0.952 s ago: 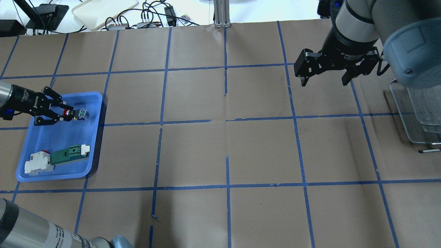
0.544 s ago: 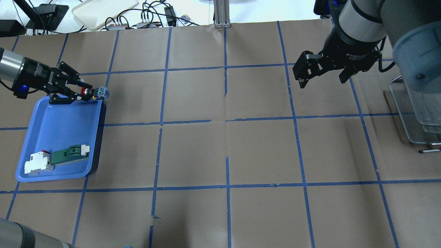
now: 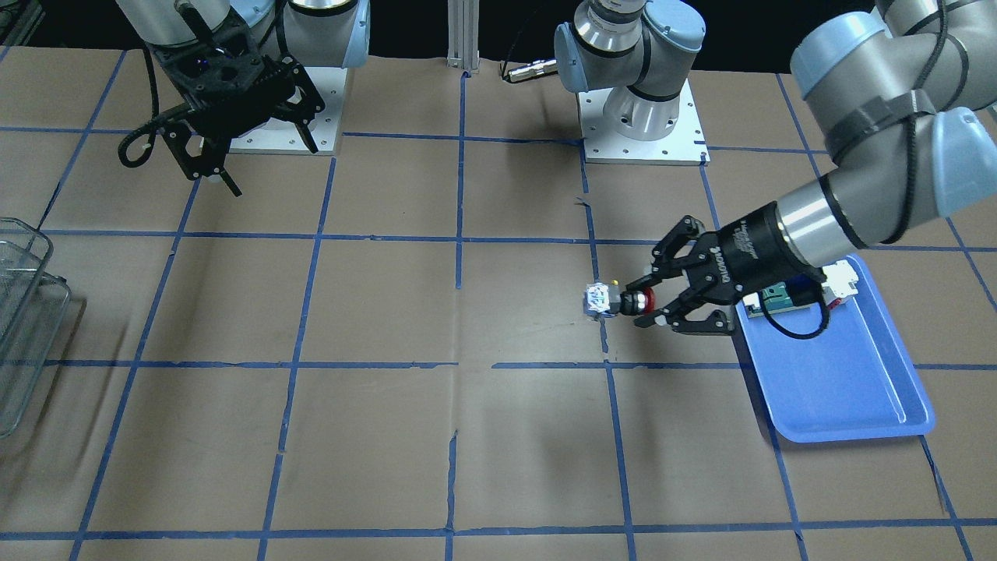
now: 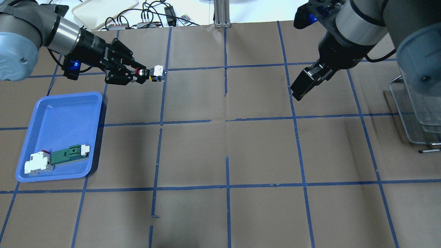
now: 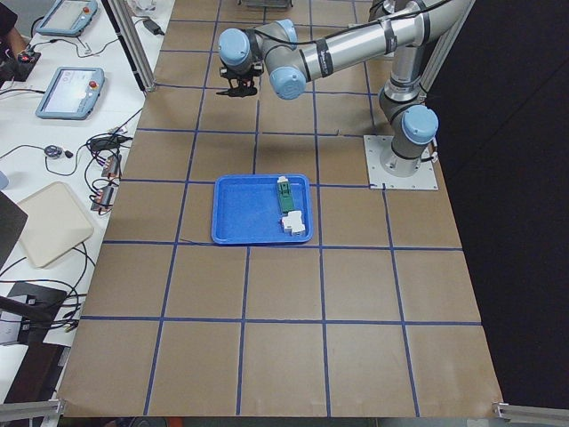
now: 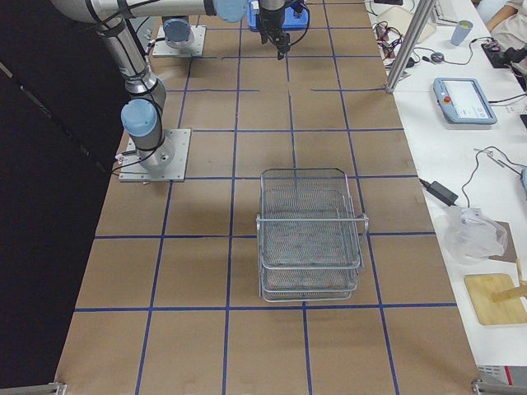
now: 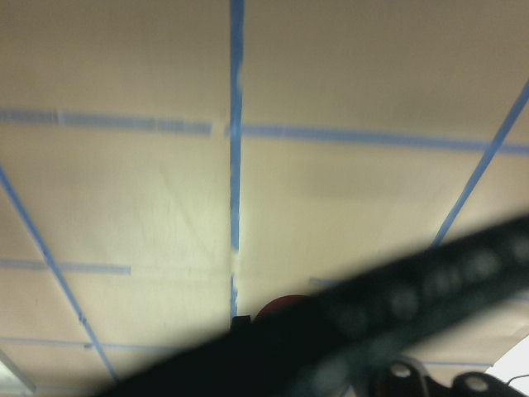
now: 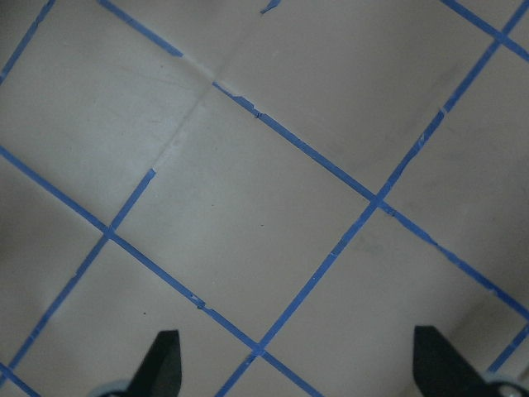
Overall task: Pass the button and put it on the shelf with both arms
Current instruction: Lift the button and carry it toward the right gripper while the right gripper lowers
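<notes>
Button [image 4: 150, 72] well beyond tray [image 4: 74, 93] rim

The left arm [image 4: 65, 32] is reaching out angled steeply downward, its forearm pointing toward the robot's right. The left gripper [image 4: 140, 73] is pinching the button [image 4: 153, 72] by its red cap between both fingertips. The right arm [image 4: 358, 24] is hanging bent with its wrist angled down and inward. The right gripper [image 3: 269, 165] is holding its two fingers spread wide apart.
</notes>
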`<state>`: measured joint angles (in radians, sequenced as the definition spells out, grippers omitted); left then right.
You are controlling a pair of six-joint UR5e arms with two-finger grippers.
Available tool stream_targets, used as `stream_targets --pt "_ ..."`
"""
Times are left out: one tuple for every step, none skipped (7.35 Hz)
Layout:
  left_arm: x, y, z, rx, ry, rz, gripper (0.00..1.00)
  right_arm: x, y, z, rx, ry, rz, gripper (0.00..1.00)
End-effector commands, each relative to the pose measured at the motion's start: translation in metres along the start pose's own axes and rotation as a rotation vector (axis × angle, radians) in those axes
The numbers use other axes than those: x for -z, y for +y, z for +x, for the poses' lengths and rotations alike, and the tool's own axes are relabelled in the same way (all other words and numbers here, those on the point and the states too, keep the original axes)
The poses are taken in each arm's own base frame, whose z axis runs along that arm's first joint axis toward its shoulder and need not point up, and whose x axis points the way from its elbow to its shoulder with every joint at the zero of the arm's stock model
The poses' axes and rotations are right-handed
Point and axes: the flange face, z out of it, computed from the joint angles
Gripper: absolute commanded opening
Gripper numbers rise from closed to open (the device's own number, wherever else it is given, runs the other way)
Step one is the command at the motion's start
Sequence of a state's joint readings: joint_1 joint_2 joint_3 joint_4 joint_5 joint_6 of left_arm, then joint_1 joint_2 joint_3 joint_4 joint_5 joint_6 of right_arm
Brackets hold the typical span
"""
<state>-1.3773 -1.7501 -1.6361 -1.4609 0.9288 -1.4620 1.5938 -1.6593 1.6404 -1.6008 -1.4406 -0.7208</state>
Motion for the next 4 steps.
stream_targets --pt "-0.034 0.084 -0.034 0.032 -0.023 -0.045 0.0 -0.002 -0.001 0.001 0.298 0.006 0.005 1.0" --pt "-0.047 0.11 -0.043 0.037 0.004 -0.058 0.0 -0.005 -0.002 0.001 0.329 0.007 0.02 1.0" --pt "-0.066 0.128 -0.051 0.043 0.013 -0.065 0.0 -0.017 0.0 0.0 0.41 -0.012 0.009 1.0" --pt "-0.077 0.143 -0.059 0.037 0.02 -0.073 0.0 -0.026 0.001 -0.003 0.52 -0.044 0.021 1.0"
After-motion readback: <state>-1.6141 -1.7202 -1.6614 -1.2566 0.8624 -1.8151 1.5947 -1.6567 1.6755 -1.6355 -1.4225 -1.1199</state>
